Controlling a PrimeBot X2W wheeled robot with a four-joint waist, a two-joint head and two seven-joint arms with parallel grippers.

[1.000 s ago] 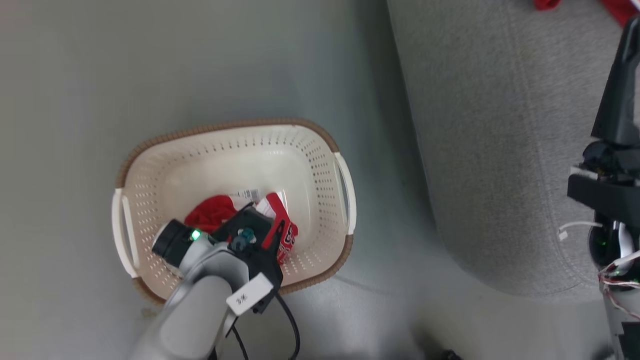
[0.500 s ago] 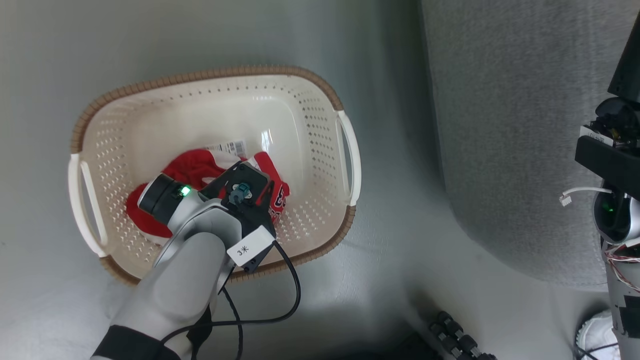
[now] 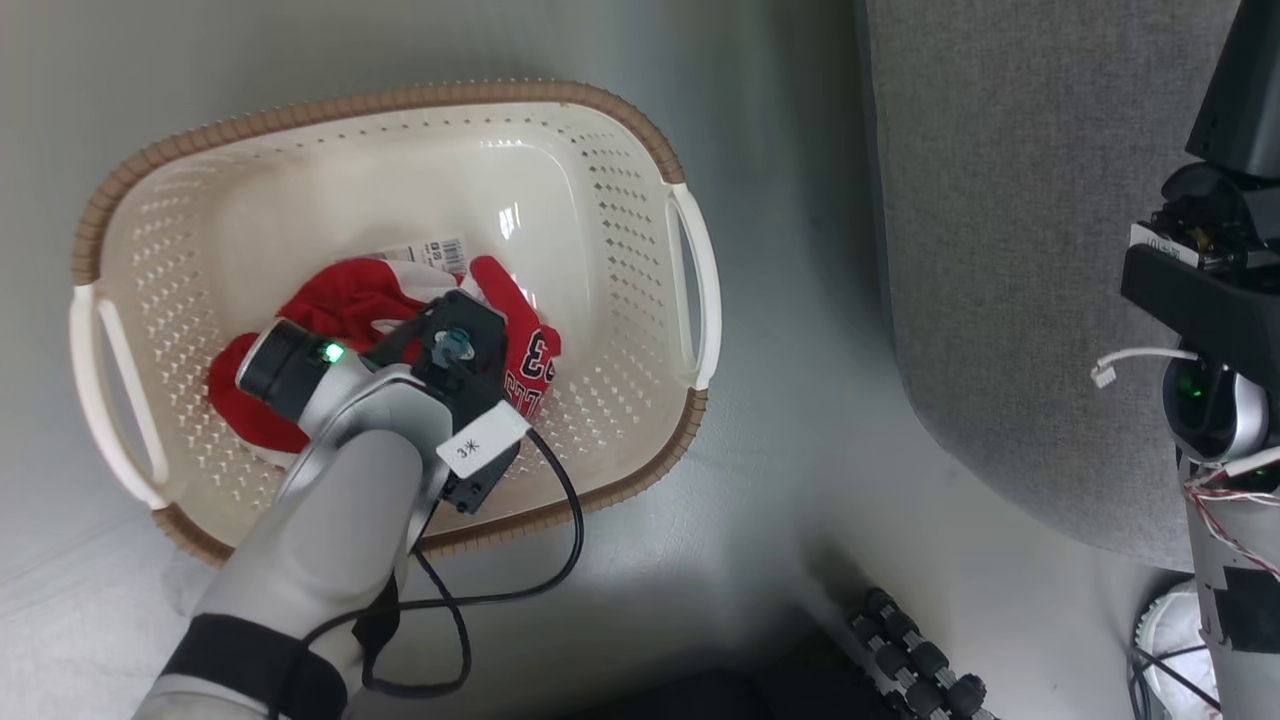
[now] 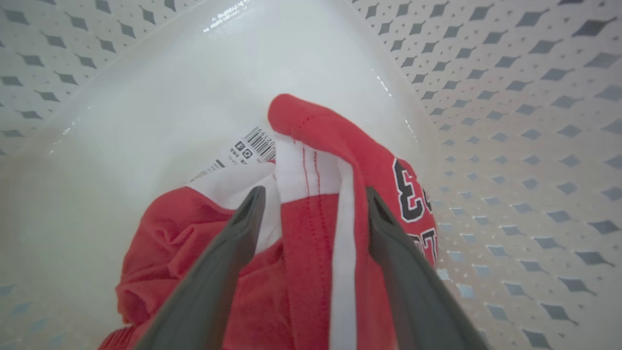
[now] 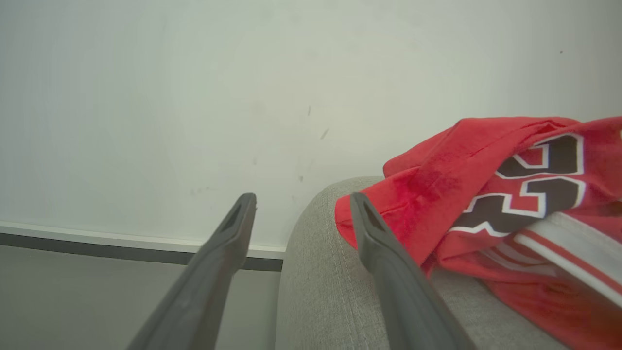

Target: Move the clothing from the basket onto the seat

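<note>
Clothing [image 4: 340,131] in the basket [image 3: 400,100] lies right between the left gripper's [image 4: 314,194] fingers [image 4: 218,272], which stayed spread and empty while the robot bent closer, so pinching that fold looks next.

Site type: domestic living space, or a room fitted out as one.

Evidence:
- Lg grey fabric sofa [image 3: 1000,250], rounded edges, stitched seams.
- Cream plastic laundry basket [image 3: 400,98], perforated sides, brown woven rim, standing on the floor [image 3: 780,380] near sofa.
- Red sports clothing [image 3: 340,300] w/ barcode tag [image 4: 255,146] inside basket; second red garment [image 5: 486,194] lying on top of sofa.
- Floor smooth, pale grey, hard finish.
- Wall [image 5: 194,87] plain off-white, a few small marks; white skirting board [image 5: 97,231] w/ dark strip below it.
</note>
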